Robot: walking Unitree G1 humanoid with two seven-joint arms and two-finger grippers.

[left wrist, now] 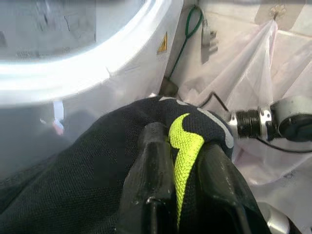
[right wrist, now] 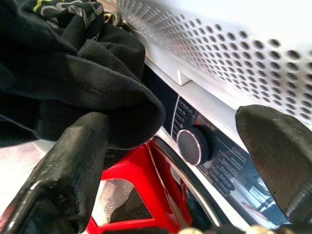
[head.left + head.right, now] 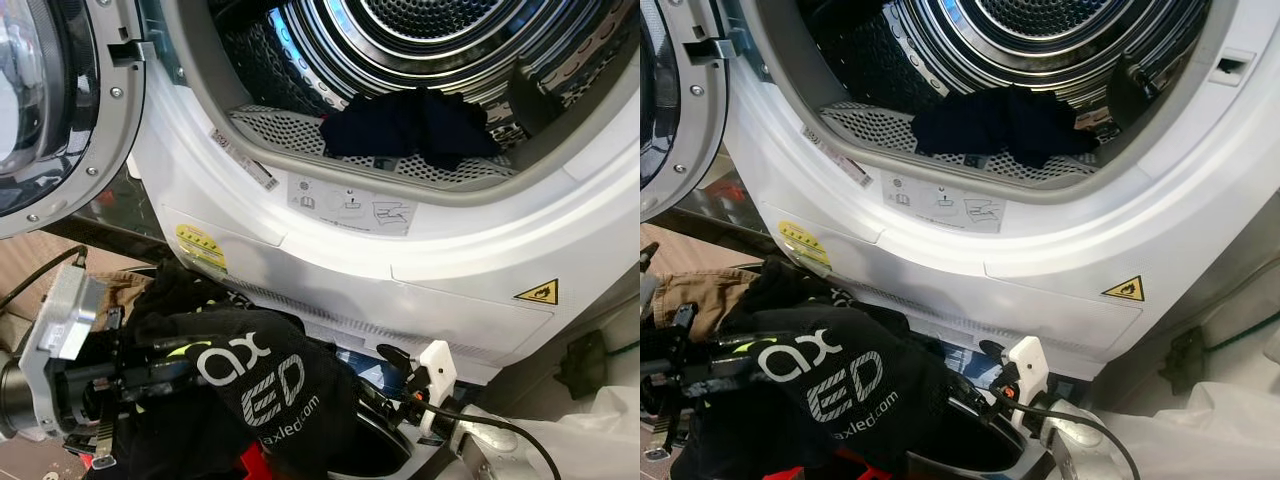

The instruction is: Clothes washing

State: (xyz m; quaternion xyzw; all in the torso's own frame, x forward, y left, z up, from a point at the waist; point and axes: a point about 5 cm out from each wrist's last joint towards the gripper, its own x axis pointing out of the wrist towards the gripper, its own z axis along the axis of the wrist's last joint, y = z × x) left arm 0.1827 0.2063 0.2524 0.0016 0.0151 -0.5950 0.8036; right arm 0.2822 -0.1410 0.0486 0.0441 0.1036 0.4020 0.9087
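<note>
A black sports garment (image 3: 262, 388) with white lettering and a neon-yellow patch hangs low in front of the white machine (image 3: 330, 240). My left gripper (image 1: 183, 163) is shut on it, a fold pinched between the two fingers (image 1: 151, 190). Another dark garment (image 3: 410, 128) lies at the front of the open steel drum (image 3: 300, 60). My right gripper (image 2: 175, 146) is open just beside the hanging cloth, low at the middle, with nothing between its fingers (image 2: 73, 161). It faces the knob (image 2: 192, 145) of a lower machine's panel.
The round door (image 3: 50, 100) stands swung open at the left. Brown cloth (image 3: 690, 295) lies at lower left. White plastic sheeting (image 3: 600, 430) and a green cable (image 1: 187, 29) are at the right. Something red (image 2: 136, 195) lies below the garment.
</note>
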